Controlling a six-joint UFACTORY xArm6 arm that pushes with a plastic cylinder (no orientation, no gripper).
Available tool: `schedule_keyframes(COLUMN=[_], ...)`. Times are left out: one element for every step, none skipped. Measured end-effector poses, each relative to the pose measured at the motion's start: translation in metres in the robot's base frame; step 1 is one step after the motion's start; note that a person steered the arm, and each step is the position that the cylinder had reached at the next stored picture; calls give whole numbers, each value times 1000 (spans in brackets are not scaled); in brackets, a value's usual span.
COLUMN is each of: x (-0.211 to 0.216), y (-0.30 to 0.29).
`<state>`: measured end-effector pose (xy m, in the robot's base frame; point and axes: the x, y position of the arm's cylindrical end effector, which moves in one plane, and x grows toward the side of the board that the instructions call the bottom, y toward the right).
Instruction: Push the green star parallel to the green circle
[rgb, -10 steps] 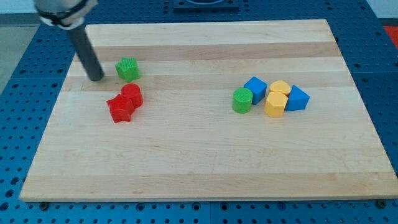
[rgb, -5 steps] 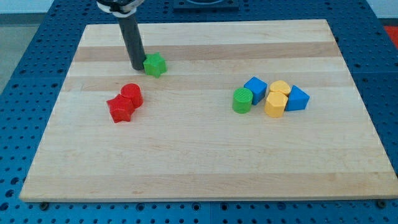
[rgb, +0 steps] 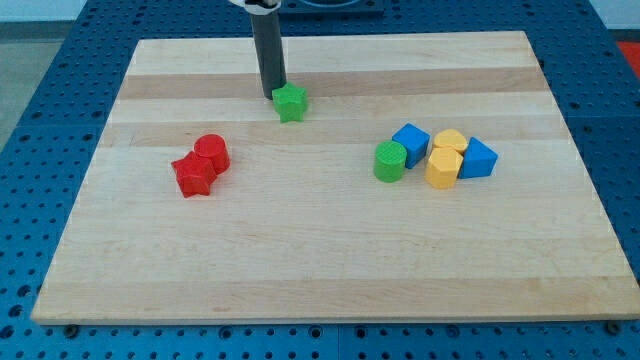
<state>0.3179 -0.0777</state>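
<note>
Touching my tip, green star at its right, nothing gripped, green circle well apart

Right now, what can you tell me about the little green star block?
The small green star-shaped block looks like matte plastic, with a flat top and notched sides. It sits flat on the pale wooden board, toward the view's top, left of centre. My tip is right against its left side, seemingly touching. No other block touches it; the green cylinder block stands well off to the view's lower right.
</note>
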Motion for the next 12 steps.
schedule_keyframes(x=[0,0,1,6,7,9,19,27,43,59,70,74], y=[0,1,21,30,30,32,38,40,41,40,40,39])
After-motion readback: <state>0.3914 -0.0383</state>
